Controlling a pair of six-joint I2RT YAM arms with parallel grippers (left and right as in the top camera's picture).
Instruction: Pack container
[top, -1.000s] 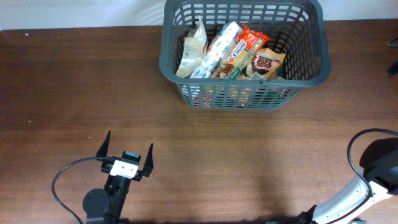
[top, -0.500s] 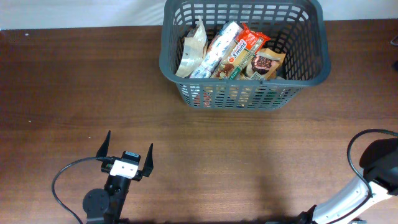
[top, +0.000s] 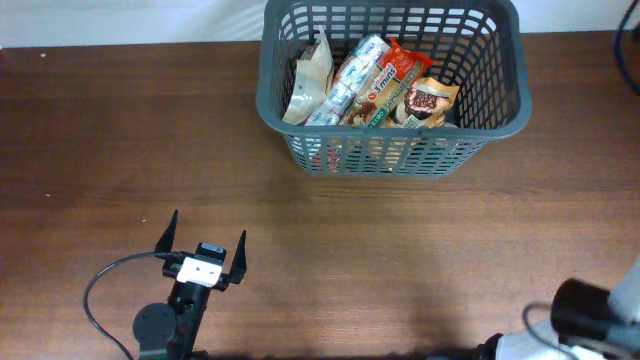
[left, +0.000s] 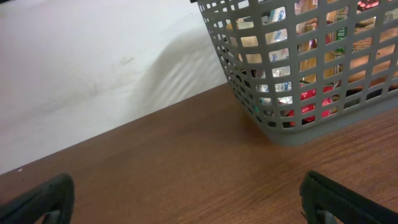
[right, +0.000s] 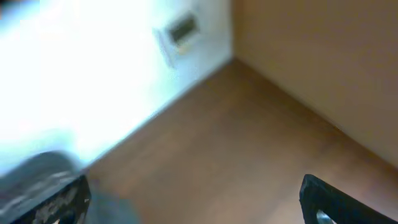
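The container, a dark grey slotted basket, stands at the far middle of the table. Inside it lie several snack packets: a cream bag, a silver and blue pack, a red one and a brown one. My left gripper rests near the front left, open and empty, well short of the basket. Its wrist view shows the container ahead to the right, and the left gripper with its jaws spread wide over bare wood. My right gripper is open and empty in a blurred view.
The brown wooden table stretches between the basket and the arms. Part of the right arm shows at the bottom right corner. A white backdrop lies behind the table's far edge.
The right arm has risen at the bottom right corner, and its cable loop is gone from view. The left arm and the basket have not moved.
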